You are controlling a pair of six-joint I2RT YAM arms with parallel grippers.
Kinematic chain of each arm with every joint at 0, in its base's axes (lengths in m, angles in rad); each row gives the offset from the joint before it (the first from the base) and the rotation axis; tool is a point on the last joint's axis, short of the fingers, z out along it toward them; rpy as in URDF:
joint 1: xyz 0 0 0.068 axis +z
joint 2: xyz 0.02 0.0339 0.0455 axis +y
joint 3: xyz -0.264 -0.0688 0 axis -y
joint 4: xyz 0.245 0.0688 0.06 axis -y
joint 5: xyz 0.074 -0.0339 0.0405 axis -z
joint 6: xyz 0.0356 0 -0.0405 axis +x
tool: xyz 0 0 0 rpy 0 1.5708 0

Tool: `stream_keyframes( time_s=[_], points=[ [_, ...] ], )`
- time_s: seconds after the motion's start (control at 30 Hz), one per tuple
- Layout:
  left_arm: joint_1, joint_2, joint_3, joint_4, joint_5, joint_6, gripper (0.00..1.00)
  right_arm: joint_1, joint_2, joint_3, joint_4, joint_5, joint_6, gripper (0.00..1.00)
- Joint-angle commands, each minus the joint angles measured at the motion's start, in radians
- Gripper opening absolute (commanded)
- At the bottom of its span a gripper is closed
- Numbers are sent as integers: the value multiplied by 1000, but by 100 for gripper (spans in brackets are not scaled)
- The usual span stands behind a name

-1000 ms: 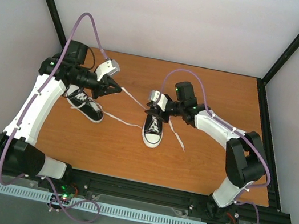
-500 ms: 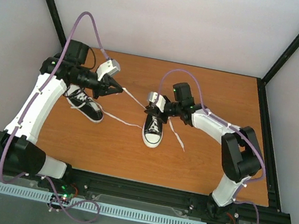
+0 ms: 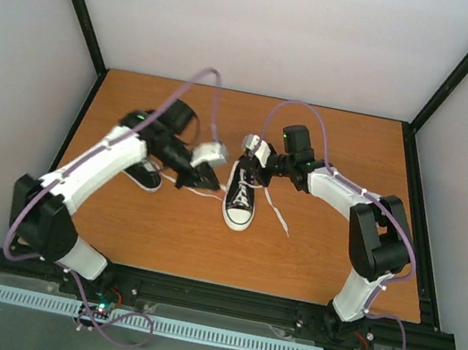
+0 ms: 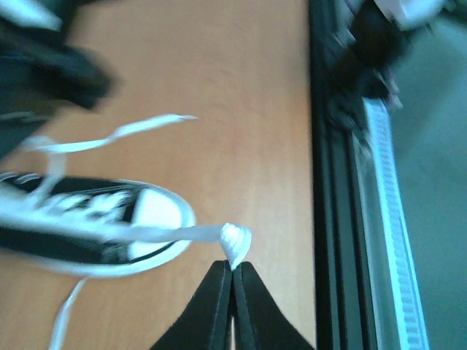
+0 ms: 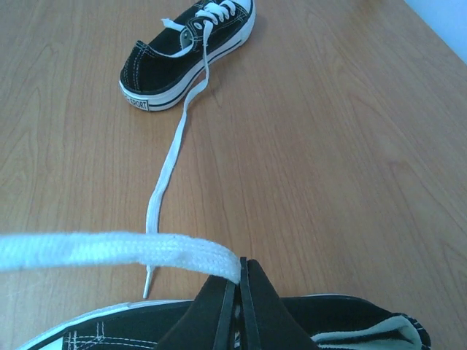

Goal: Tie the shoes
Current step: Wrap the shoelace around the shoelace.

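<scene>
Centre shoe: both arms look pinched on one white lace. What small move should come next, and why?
Probably bring the left gripper's lace end round toward the right gripper, folding that lace into a loop. The left gripper has its jaws shut on a lace end past the toe cap, the right gripper on the same lace further along, above the same shoe; that lace is lifted and the other lies on the table, with no knot visible yet.
</scene>
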Motion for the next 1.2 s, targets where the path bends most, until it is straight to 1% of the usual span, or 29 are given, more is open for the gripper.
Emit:
stream_keyframes(
  time_s=[0.0, 0.03, 0.07, 0.17, 0.2, 0.23, 0.3, 0.37, 0.4, 0.43, 0.5, 0.53, 0.63, 0.67, 0.73, 0.77, 0.87, 0.97, 1.03, 1.17],
  points=[
    [-160, 66, -19, -102, -19, 255, 16, -18, -13, -7, 40, -51, 26, 3],
    [-174, 75, -19, -122, -5, 291, 29, -20, -15, -8, 40, -54, 25, 3],
    [-185, 85, -18, -128, -11, 310, 37, -20, -17, -10, 37, -56, 19, 3],
    [-197, 113, 13, -108, -106, 313, 54, -21, -25, -15, 22, -68, -1, 3],
    [-191, 115, 28, -91, -133, 296, 55, -20, -28, -16, 17, -65, -7, 3],
    [-174, 115, 43, -74, -129, 280, 55, -20, -31, -17, 12, -60, -14, 3],
    [-106, 114, 65, -52, -59, 287, 54, -20, -37, -22, -2, -58, -36, 3],
    [-36, 120, 59, 32, -10, 276, 49, -20, -44, -27, -7, -66, -51, 3],
    [-15, 128, 45, 102, -18, 244, 45, -20, -45, -30, -7, -74, -58, 3],
    [-12, 141, 31, 183, -48, 207, 38, -20, -46, -31, -6, -83, -62, 3],
    [-12, 192, 29, 280, -74, 156, 32, -20, -47, -31, 2, -88, -60, 3],
    [-12, 222, 40, 297, -66, 148, 32, -20, -46, -30, 6, -85, -60, 3],
    [-12, 287, 64, 340, -24, 144, 41, -20, -48, -30, 9, -84, -59, 3],
    [-12, 301, 73, 345, -12, 155, 42, -20, -49, -30, 10, -86, -60, 3],
    [-12, 339, 106, 337, 7, 175, 49, -20, -53, -32, 9, -92, -61, 3],
    [-12, 358, 123, 332, 9, 175, 50, -20, -54, -33, 12, -94, -60, 3],
    [-12, 408, 178, 330, 2, 161, 51, -21, -52, -35, 15, -93, -61, 3],
    [-13, 431, 200, 332, 8, 148, 50, -20, -51, -35, 15, -93, -61, 3],
    [-16, 439, 201, 331, 14, 145, 48, -20, -49, -35, 16, -91, -61, 4],
    [-23, 450, 196, 307, 31, 165, 42, -20, -50, -31, 18, -85, -61, 6]
  ],
)
